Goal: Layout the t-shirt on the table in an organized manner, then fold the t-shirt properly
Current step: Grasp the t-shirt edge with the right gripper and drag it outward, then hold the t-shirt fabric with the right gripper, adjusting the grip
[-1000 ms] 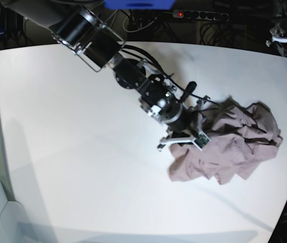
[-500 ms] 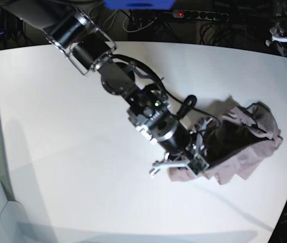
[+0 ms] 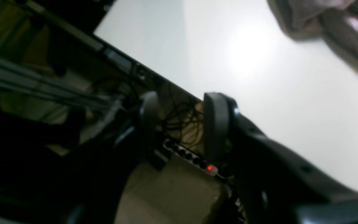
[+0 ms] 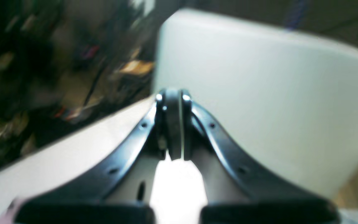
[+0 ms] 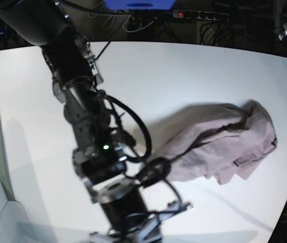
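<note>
While the right gripper [image 4: 172, 130] hangs over the near table [image 5: 42, 101] edge with jaws pressed together (nothing between them), the t-shirt [image 5: 224, 147] lies stretched and rumpled at right; the left gripper [image 3: 182, 124] stands parted, empty.

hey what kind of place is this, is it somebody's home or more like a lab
Most likely a robotics lab or workshop rather than a home: a large bare white table holds only a crumpled t-shirt, a robot arm reaches over it, and a power strip with tangled cables lies behind the table.
</note>
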`<state>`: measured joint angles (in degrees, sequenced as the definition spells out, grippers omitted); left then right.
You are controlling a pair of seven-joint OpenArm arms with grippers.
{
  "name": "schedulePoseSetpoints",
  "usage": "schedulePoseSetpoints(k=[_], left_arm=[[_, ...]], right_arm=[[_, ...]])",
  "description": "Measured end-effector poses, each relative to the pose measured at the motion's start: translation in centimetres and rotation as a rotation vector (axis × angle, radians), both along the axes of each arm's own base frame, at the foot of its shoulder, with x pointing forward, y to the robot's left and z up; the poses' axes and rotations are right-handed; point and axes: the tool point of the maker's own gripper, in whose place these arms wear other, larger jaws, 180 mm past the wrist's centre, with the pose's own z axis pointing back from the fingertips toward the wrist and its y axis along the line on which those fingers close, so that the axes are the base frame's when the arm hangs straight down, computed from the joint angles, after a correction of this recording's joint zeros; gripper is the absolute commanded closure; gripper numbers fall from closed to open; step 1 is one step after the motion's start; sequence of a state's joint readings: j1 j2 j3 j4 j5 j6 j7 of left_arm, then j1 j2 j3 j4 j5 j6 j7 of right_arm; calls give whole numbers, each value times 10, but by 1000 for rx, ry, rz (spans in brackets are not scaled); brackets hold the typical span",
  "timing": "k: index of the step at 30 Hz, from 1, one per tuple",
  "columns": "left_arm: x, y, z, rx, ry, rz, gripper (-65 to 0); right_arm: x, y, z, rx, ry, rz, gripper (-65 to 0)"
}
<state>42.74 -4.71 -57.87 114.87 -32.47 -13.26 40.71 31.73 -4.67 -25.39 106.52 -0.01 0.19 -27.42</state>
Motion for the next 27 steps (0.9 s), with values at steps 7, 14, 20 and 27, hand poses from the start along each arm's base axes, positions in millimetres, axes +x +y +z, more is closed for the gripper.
schedulePoseSetpoints(k=[7, 14, 20, 27], left_arm=[[17, -3, 7, 7, -48, -46, -236], [31, 4, 9, -24, -14, -37, -236], [16, 22, 14, -14, 11, 46, -236], [13, 24, 14, -8, 14, 52, -236]], right_arm=[[22, -77, -33, 37, 86, -191, 0], [-6, 30, -160, -184, 345, 62, 0], [-28, 73, -263, -398, 536, 171, -156], [-51, 80, -346, -579, 671, 222, -353]])
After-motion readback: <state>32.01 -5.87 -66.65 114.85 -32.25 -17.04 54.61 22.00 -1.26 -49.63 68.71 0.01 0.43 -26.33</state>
